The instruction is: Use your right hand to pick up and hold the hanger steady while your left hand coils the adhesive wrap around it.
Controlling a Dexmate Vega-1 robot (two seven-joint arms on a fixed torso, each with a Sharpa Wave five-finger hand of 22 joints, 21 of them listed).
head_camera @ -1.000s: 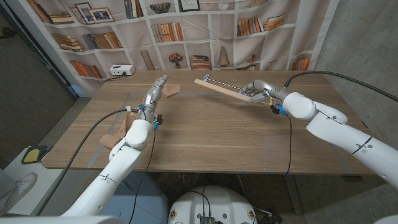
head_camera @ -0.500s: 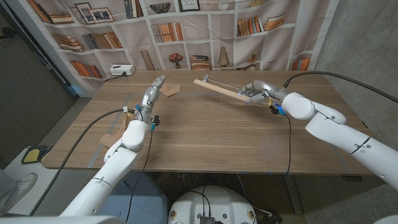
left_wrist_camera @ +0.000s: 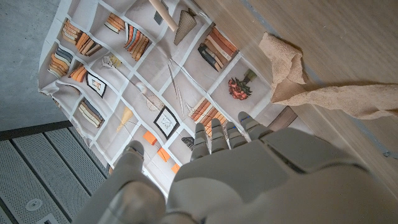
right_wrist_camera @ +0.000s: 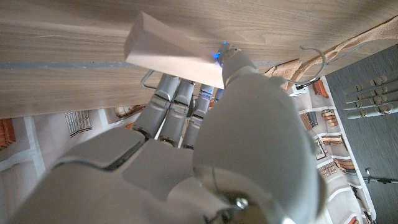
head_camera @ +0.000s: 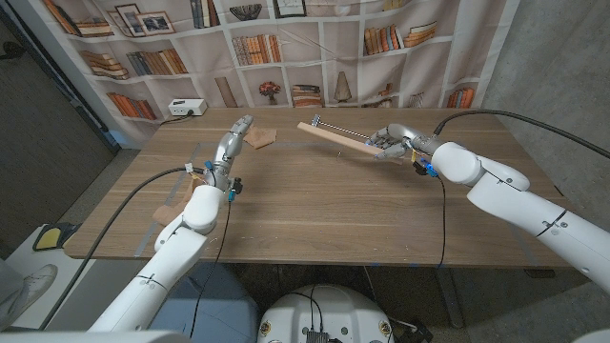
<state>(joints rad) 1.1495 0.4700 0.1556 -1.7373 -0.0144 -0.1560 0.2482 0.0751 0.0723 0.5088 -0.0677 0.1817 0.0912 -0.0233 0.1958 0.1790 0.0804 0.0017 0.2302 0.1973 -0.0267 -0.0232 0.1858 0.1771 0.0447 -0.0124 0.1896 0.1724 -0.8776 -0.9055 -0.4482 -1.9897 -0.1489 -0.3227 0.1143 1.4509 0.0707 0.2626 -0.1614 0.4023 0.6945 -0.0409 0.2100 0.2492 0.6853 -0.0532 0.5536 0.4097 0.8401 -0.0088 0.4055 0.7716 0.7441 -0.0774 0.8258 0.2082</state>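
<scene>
counter (head_camera: 315, 205): wooden, bookshelf backdrop (head_camera: 172, 38) behind its far edge.
right hand (head_camera: 391, 140): at 1 o'clock of the counter, fingers wrapped around one end of the hanger, holding it off the counter.
left hand (head_camera: 232, 143): at 11 o'clock, fingers straight and apart, grasping nothing, just beside the wrap.
hanger (head_camera: 334, 136): wooden bar, metal hook at its far end, reaching toward 12 o'clock.
adhesive wrap (head_camera: 258, 138): tan, crumpled, lying on the counter at 11 o'clock.

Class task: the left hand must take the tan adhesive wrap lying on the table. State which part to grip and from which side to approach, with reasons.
Grip the adhesive wrap at its raised crumpled end, coming from the near side, where the left hand already is.
</scene>
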